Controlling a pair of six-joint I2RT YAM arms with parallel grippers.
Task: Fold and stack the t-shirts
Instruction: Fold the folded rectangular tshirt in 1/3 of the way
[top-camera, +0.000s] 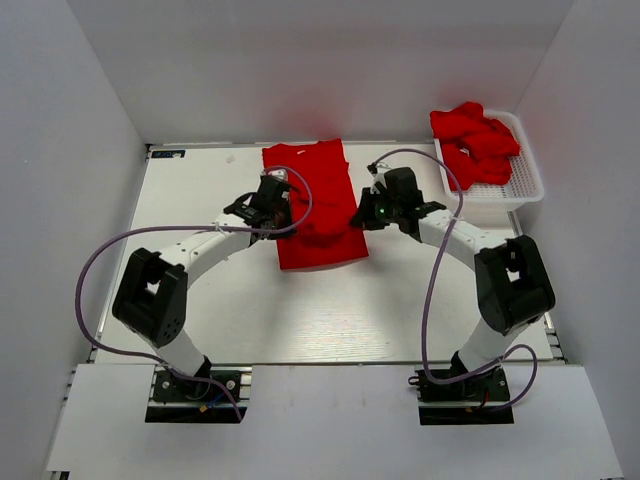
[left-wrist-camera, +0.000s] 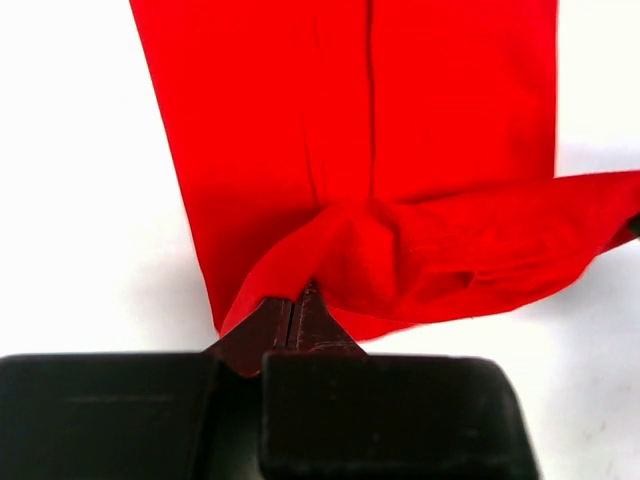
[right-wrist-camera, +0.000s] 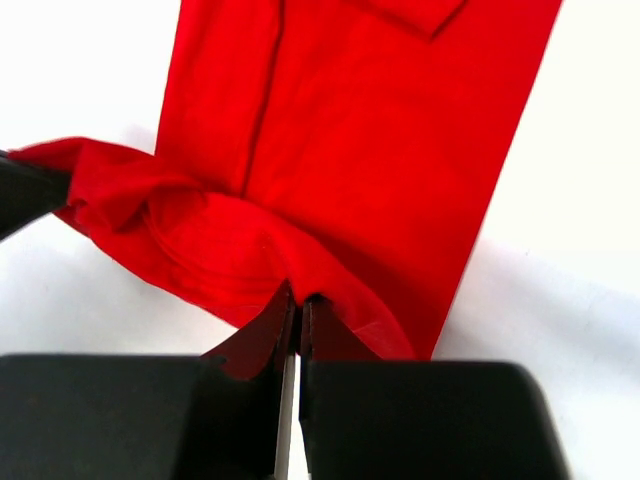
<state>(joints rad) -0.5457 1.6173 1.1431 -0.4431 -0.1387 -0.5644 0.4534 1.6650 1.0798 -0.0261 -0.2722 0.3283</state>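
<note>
My left claw (top-camera: 278, 212) is pinched shut on a raised fold at the left edge of the red t-shirt (top-camera: 318, 185). The rest of the strip lies flat on the table (top-camera: 200, 170), ahead of its fingertips and off to its right. I judge the cloth light, limp and not slippery. It droops between grips, so I would hold it at edges or corners, both sides together. My right claw (top-camera: 370, 215) is likewise clamped on the opposite edge, with the shirt reaching away to its left. Beyond and right of that claw sits the white basket (top-camera: 528, 185) holding more crumpled t-shirts (top-camera: 475, 140). Only the top view shows the basket and the whole strip. Only the wrist views show the jaws meeting on cloth, and the seam (left-wrist-camera: 370, 100) running away from them.
</note>
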